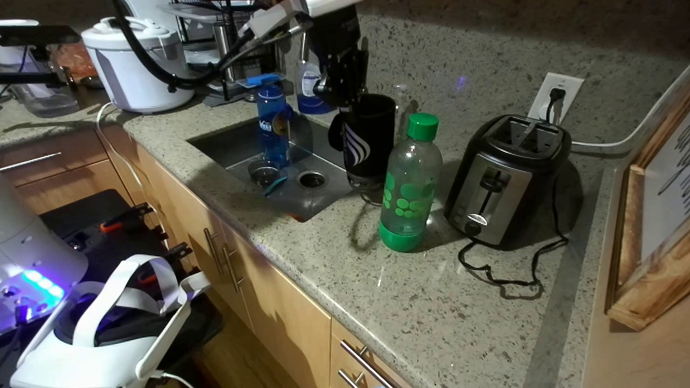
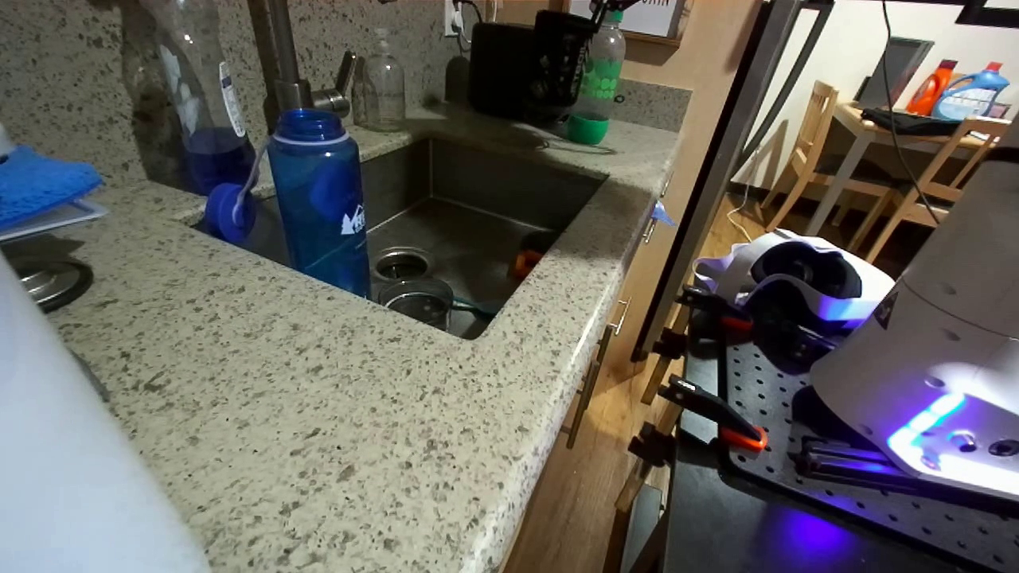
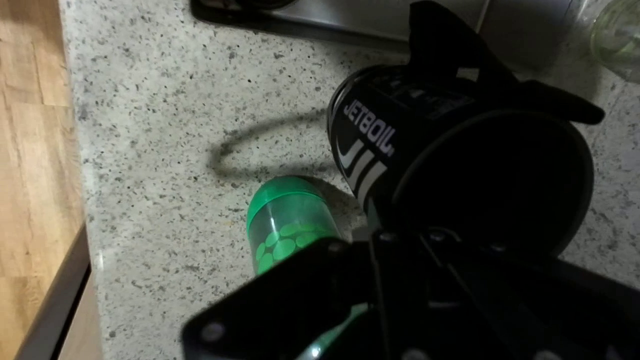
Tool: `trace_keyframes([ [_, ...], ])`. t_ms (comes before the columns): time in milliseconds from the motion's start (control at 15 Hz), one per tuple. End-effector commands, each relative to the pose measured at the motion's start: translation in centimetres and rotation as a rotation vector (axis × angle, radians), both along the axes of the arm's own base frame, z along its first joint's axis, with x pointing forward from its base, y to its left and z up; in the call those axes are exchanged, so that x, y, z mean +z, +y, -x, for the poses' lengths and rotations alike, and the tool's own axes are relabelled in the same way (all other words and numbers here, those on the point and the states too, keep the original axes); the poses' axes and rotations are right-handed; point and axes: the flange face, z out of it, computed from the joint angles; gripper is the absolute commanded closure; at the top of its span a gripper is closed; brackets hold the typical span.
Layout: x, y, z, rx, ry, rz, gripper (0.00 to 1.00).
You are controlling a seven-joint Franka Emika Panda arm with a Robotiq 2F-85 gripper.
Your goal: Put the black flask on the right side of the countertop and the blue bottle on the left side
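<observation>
Wrist view shows us the gripper (image 3: 392, 220) with its jaws pinched onto the rim of the black flask (image 3: 420, 132), beside the sink (image 3: 350, 17); in both exterior views, we find the blue bottle (image 1: 274, 126) upright in the sink.

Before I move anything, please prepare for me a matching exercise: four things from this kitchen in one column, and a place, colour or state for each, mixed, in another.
1. black flask
2. blue bottle
3. green bottle
4. toaster

A. capped, printed with green dots
B. black and silver-fronted
C. held at the rim by the tool
D. uncapped, standing in the sink

Pairs: 1-C; 2-D; 3-A; 4-B
</observation>
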Motion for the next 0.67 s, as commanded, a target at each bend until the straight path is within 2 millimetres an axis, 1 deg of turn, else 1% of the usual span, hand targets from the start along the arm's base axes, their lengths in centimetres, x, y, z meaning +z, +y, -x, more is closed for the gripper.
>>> trace_keyframes([
  [0,0.9,-1.6,-2.0,-0.110,-0.016,-0.043,0.95],
  [200,0.8,-2.3,-3.0,-0.180,0.002,-0.078,0.95],
  [600,-0.1,-2.9,-5.0,-0.261,0.047,-0.108,0.95],
])
